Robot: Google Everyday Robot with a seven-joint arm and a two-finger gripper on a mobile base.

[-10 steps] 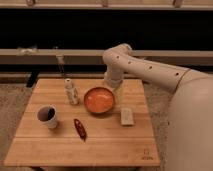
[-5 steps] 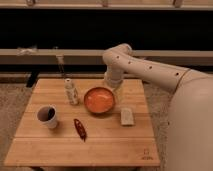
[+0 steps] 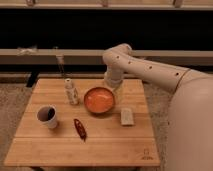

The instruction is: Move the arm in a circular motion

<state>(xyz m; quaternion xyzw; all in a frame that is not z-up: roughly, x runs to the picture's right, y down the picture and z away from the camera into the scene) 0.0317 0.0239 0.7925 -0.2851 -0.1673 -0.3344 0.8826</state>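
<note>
Though I cannot tell how the end effector (image 3: 115, 85) stands, it hangs behind the empty orange bowl (image 3: 99, 100).

Cream arm (image 3: 150, 70) in from the right, gripper (image 3: 115, 86) seemingly downward below its bend.

We see the arm (image 3: 150, 71): thick, smooth cream-beige tubes, rounded joints, small dark holes in a row. Its tool (image 3: 116, 86) ends it, well above the tabletop (image 3: 110, 142).

Smooth matt cream arm (image 3: 150, 70), its hand (image 3: 116, 85) behind the glossy bowl (image 3: 99, 100); wooden table (image 3: 110, 145).
</note>
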